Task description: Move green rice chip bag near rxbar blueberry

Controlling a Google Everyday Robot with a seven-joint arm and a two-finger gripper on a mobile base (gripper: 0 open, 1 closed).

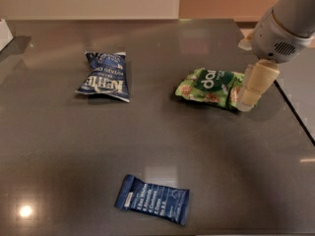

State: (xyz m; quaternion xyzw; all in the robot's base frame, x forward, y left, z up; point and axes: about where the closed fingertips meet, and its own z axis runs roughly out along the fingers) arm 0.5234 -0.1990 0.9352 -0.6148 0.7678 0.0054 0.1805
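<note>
My gripper (252,90) is at the right end of the bag (206,85), far right; open or closed, I can't tell. The bag runs left-right, and the rxbar (152,199) lies near-left of it.

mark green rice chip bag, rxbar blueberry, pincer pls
green rice chip bag (210,82): camera view, on its dark green circle.
rxbar blueberry (152,199): camera view, wrapper middle, on the white text.
pincer (245,102): camera view, tip end, at the bag's right edge.
</note>
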